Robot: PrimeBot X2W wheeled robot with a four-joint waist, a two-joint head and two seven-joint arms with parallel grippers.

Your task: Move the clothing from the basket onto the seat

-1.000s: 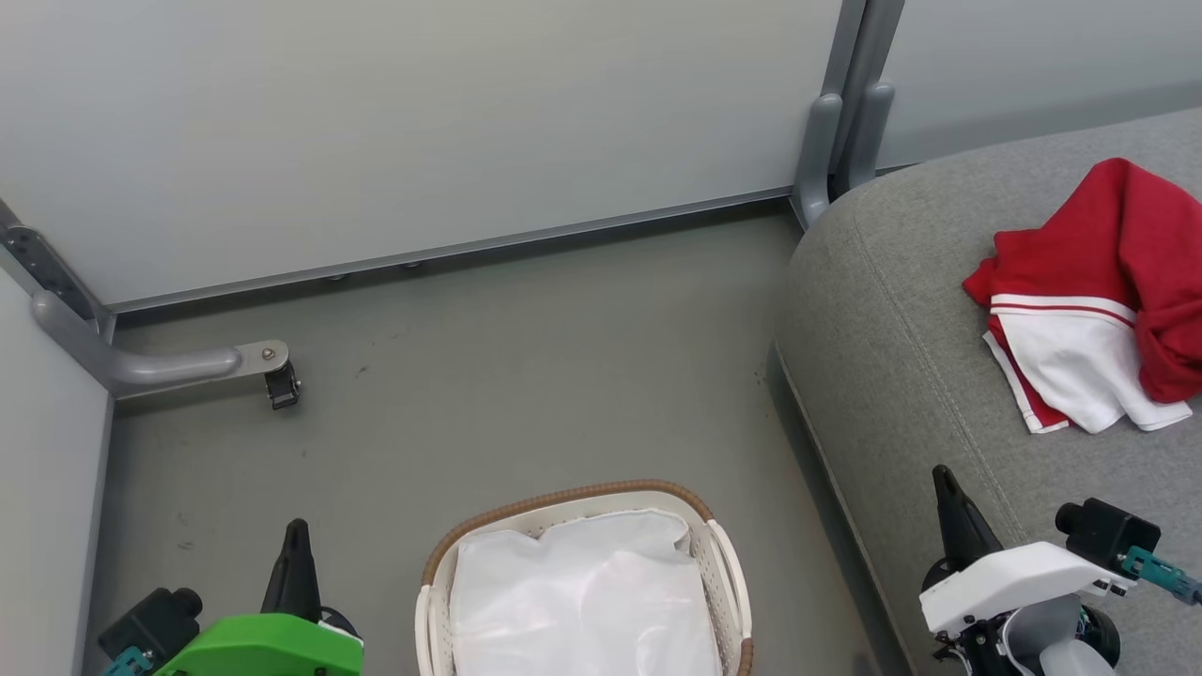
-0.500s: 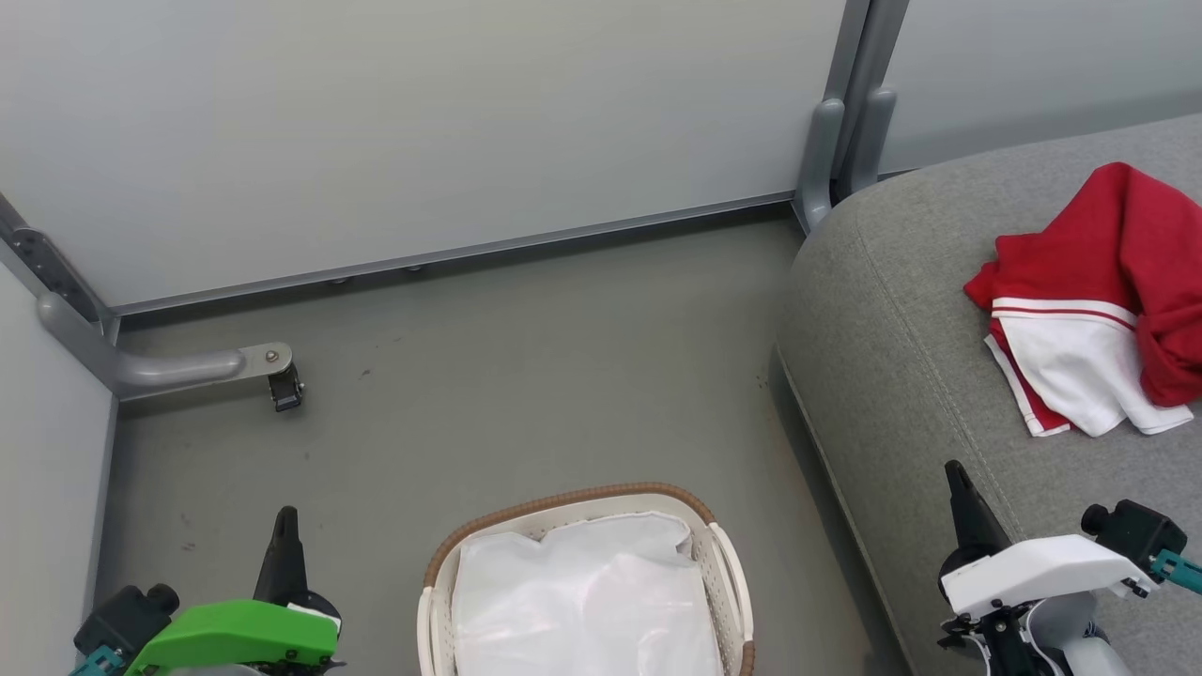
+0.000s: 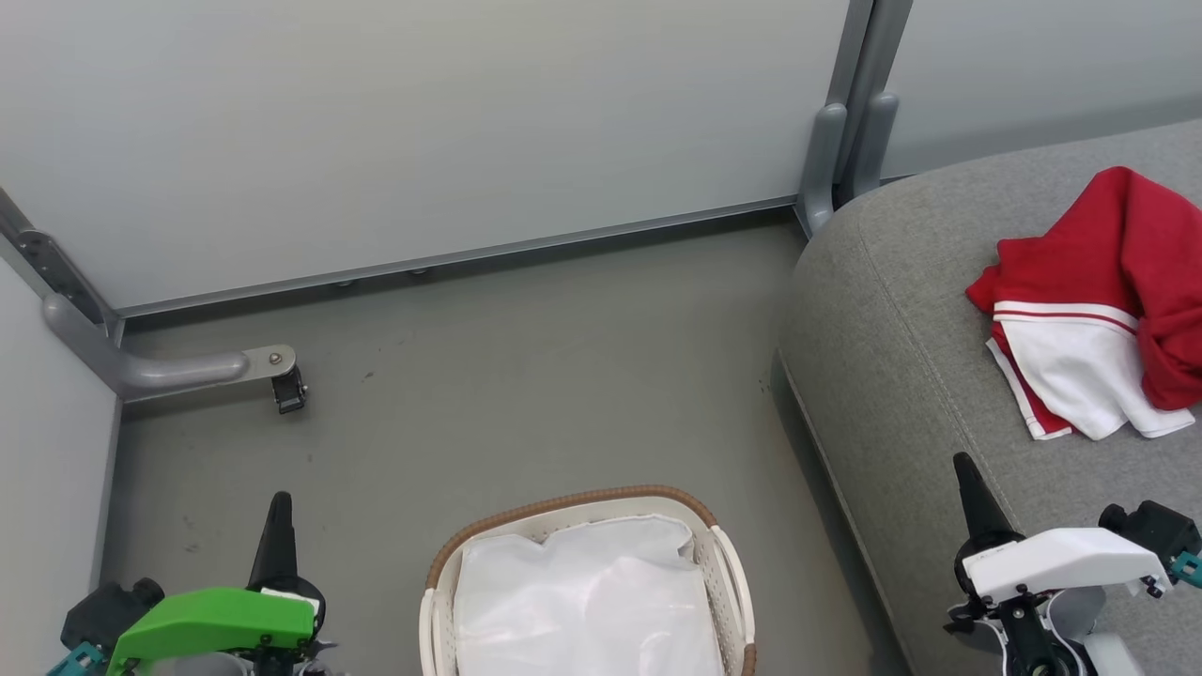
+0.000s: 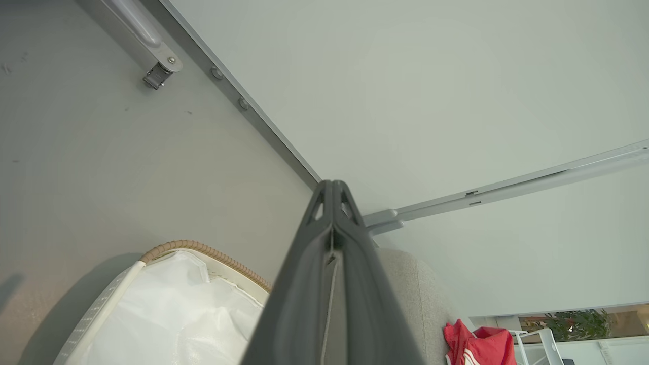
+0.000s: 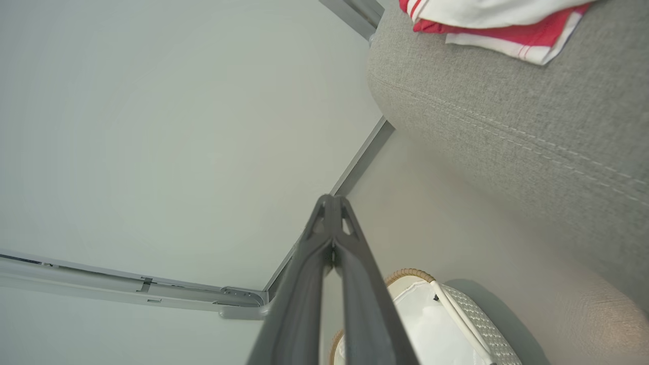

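The basket [image 3: 573, 500] stands on the grey floor [image 3: 526, 376] at the bottom middle of the head view, cut by the lower edge. Its brown woven rim curves round the far end, and a white handle runs down the right side. Inside it lies 1 thing that can be seen: the white fabric liner [image 3: 582, 601], crumpled and slightly puffed up across the whole opening.

The clothing [image 3: 1117, 282] lies on the seat [image 3: 892, 357], well apart from the basket, toward the right edge of the head view. It is a loose red heap with a white panel and thin red and white stripe trim spread toward the seat's front.

The left gripper [image 3: 279, 507] hangs over the floor to the left of the basket, touching nothing. In the left wrist view its jaws are pressed together with nothing between them. The right gripper [image 3: 965, 469] hangs above the seat's front edge, near the clothing but clear of it. The right wrist view shows its jaws closed the same way, holding nothing.
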